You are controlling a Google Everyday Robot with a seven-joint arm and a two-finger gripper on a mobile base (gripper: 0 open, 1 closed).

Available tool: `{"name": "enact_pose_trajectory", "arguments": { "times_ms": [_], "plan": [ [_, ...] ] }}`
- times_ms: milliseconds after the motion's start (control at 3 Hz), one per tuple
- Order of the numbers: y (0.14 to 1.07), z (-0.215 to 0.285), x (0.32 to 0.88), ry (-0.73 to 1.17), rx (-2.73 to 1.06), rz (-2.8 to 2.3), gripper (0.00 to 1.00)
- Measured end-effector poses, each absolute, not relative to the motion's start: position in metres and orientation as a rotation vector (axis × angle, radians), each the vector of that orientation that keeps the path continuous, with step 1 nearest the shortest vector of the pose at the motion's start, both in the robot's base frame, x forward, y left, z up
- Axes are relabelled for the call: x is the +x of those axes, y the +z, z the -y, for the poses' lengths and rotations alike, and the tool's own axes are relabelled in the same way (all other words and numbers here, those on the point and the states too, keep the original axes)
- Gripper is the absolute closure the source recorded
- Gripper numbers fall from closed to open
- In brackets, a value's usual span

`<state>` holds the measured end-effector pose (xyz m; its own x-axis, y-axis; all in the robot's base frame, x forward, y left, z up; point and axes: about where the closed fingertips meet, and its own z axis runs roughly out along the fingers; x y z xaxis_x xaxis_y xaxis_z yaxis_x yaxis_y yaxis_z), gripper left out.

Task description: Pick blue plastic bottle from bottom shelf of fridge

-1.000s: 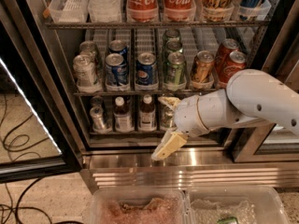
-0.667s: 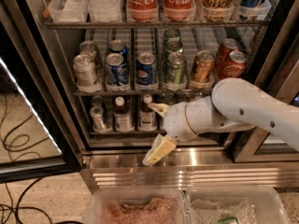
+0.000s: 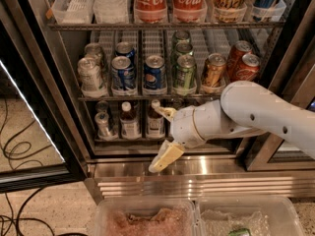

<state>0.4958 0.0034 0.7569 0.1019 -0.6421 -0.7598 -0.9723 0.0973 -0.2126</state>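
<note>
The fridge (image 3: 63, 107) stands open. On its bottom shelf (image 3: 118, 140) two small bottles with white caps and dark contents stand side by side, one (image 3: 129, 122) left of the other (image 3: 154, 120); I cannot tell which is the blue plastic bottle. My gripper (image 3: 166, 135) is open in front of this shelf, just right of the right-hand bottle. Its upper fingertip (image 3: 166, 113) is near that bottle's cap. Its lower fingertip (image 3: 165, 158) hangs in front of the steel base (image 3: 221, 165). It holds nothing.
A silver can (image 3: 103, 124) stands left of the bottles. The rack above holds several drink cans (image 3: 154, 73), and cola cans (image 3: 150, 1) stand higher up. The open glass door (image 3: 24, 127) is at left. Two clear tubs (image 3: 142, 219) sit below, and cables (image 3: 15, 151) lie on the floor.
My arm has swung left along the bottom shelf, bringing the open gripper from right of the bottles to the right-hand bottle. The bottles have not moved.
</note>
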Motion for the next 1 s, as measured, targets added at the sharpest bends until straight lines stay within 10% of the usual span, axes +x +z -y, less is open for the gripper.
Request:
{"name": "enact_pose_trajectory", "arguments": {
  "times_ms": [1000],
  "plan": [
    [0.684, -0.005, 0.500, 0.598, -1.567, -1.613, 0.00]
  ]
}}
